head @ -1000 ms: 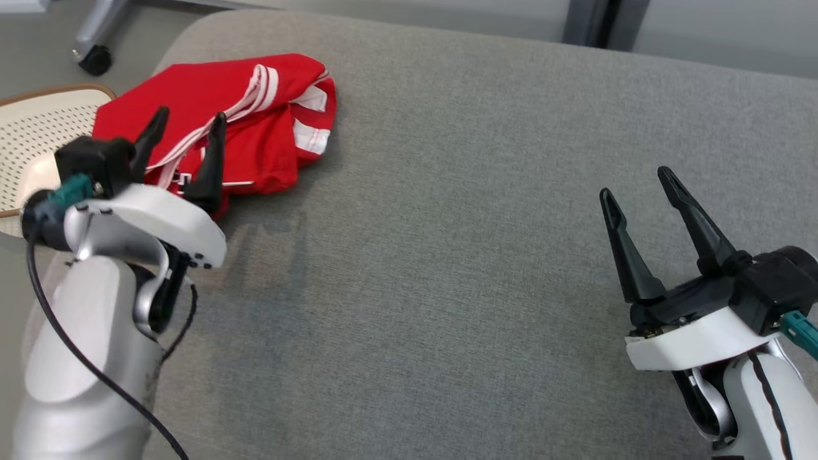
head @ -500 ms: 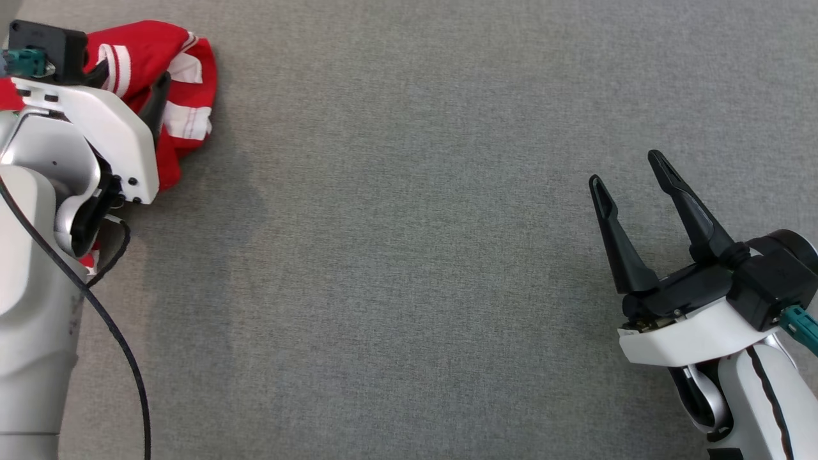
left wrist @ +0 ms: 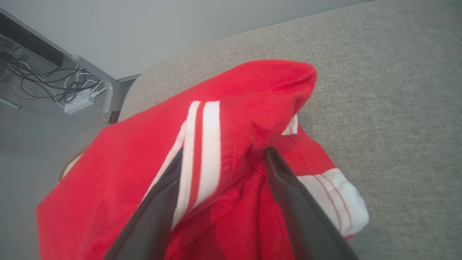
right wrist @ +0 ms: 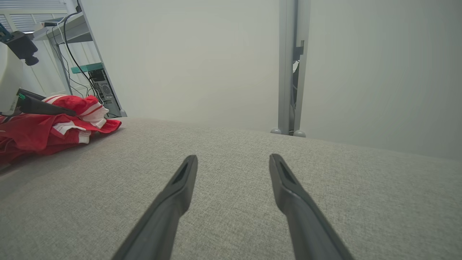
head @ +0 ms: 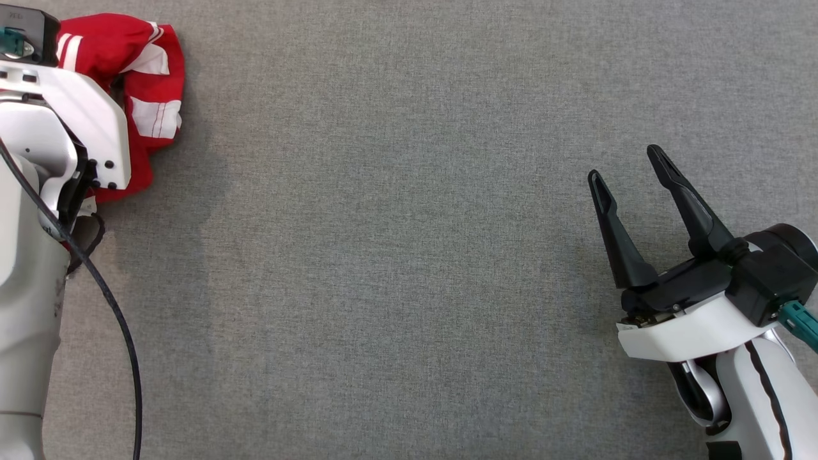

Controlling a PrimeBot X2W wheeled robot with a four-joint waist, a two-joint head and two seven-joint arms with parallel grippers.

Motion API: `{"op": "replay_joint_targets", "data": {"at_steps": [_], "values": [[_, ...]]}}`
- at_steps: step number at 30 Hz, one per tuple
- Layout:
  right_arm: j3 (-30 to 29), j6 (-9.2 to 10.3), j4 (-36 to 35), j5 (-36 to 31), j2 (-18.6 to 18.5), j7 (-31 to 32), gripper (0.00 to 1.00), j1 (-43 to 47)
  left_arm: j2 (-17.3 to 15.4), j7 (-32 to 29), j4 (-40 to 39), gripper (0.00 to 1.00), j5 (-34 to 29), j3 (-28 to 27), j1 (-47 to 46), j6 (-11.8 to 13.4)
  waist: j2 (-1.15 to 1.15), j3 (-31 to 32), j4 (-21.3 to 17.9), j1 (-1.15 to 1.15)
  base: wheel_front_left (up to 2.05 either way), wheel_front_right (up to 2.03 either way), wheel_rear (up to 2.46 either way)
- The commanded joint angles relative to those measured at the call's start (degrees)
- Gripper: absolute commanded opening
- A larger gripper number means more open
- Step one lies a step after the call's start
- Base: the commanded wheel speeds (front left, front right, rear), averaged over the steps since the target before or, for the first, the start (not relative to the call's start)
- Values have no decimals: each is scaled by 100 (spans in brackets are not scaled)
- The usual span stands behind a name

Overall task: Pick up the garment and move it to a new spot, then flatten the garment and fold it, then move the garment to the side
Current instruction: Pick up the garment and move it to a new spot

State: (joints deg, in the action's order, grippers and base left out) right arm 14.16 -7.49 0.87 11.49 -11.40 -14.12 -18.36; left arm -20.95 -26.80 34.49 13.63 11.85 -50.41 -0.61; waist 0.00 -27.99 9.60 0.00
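Garment (left wrist: 252, 94) red, white stripes, left fingers (left wrist: 155, 216) spread around a fold

overall: bright, even, soft indoor light in all three views, no harsh glare anywhere tbh
shadows: faint and soft-edged on the grey cushion (head: 409, 255), just beside the left arm (head: 25, 287) in the head view
head view: crisp, you can pick out the cushion weave
left wrist view: left gripper (left wrist: 224, 151) goes mushy toward the bottom edge; the red garment (left wrist: 252, 108) is super saturated and a bit soft
right wrist view: right gripper (right wrist: 232, 156) blurs low down too; the pale wall (right wrist: 187, 54) looks flat, slightly washed out
distortion: wide-angle, so the cushion edge bows in the left wrist view
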Motion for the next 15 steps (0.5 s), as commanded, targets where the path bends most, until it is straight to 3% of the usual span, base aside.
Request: {"op": "replay_joint_targets", "data": {"at_steps": [1,2,3,15], "values": [[-6,-1,28,22,-55,-30,100,-62,-12,-33,55,84,10,-6,-95,47,0,-2,5,0,0,0,0],[-11,-1,40,25,-57,-36,100,-66,-6,-53,79,35,13,10,-98,50,0,-1,9,0,0,0,0],[-15,-1,51,25,-54,-42,100,-68,2,-70,98,0,40,9,-105,45,0,0,13,0,0,0,0],[-31,-1,171,7,-8,-78,100,-33,45,394,-15,0,169,-61,-27,119,0,187,69,0,0,0,0]]}}
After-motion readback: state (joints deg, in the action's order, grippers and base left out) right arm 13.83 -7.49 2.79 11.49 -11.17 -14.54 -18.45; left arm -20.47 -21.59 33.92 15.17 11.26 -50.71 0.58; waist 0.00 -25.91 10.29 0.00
